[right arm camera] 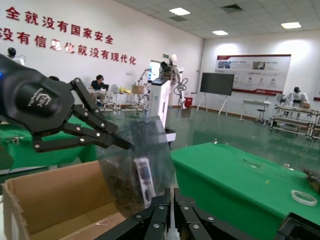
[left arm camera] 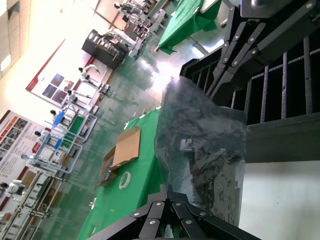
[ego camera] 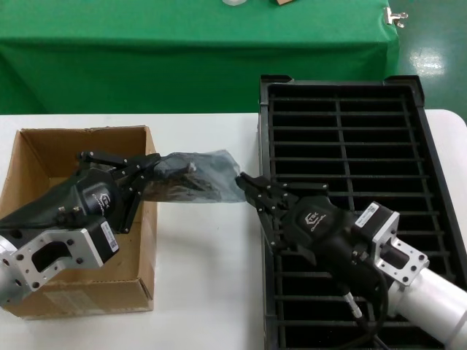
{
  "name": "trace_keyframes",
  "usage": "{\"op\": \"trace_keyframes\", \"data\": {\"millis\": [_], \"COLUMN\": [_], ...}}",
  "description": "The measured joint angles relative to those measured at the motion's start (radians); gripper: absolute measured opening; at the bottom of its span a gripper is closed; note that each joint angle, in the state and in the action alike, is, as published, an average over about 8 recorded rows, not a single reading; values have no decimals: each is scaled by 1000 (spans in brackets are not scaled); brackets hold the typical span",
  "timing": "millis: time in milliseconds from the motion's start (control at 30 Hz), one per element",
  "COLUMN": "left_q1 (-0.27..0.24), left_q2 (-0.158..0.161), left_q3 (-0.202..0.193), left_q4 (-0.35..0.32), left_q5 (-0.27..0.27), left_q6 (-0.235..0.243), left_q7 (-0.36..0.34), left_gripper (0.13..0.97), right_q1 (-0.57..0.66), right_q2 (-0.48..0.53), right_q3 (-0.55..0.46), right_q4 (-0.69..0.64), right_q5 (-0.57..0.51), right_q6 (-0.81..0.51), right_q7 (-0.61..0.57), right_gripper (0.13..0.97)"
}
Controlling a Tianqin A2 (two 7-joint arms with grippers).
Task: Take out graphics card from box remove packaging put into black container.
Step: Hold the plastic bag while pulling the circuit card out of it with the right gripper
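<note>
The packaging [ego camera: 198, 175], a dark grey crinkly bag, hangs stretched in the air between the box [ego camera: 73, 142] and the black container [ego camera: 336, 80]. A dark shape inside it [left arm camera: 210, 170] looks like the graphics card; a silver bracket with dark openings shows on it. My left gripper [ego camera: 157, 165] is shut on the bag's end over the box's right wall. My right gripper [ego camera: 244, 182] is shut on the opposite end, at the slotted tray's left rim. The left wrist view shows the bag [left arm camera: 200, 140] rising from my left gripper [left arm camera: 166, 189]. The right wrist view shows it [right arm camera: 135, 160] above my right gripper [right arm camera: 172, 192].
Box and tray stand on a white table [ego camera: 201, 277]. A green-covered table [ego camera: 182, 44] runs along the back. The brown box [right arm camera: 50, 200] is open-topped, and its floor shows bare where it is visible. A tape roll [right arm camera: 303, 197] lies on the green cloth.
</note>
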Motion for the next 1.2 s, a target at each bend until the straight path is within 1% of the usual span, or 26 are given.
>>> {"op": "trace_keyframes", "data": {"millis": [133,400,533,767,1000,1200], "left_q1": [0,0,0,0,0,0], "left_q2": [0,0,0,0,0,0], "left_q3": [0,0,0,0,0,0], "left_q4": [0,0,0,0,0,0], "left_q5": [0,0,0,0,0,0], "left_q6": [0,0,0,0,0,0], "left_q7": [0,0,0,0,0,0], "left_gripper": [139,139,139,139,139,139], "right_q1": [-4,-12,-6,52,137,163], "right_q2": [-2,1,1,-2,13,43], "right_q3": [-8,-20,-20,-16,-18,-3], "right_q4": [3,16,7,-61,-145,-151], "right_q5": [-2,-8,-5,7,27,48], "right_q6": [-5,-12,-22,-63,-155,-205], "right_q7": [-5,-9,-17,-46,-79,-83], "right_gripper": [171,135,135,135,135,134]}}
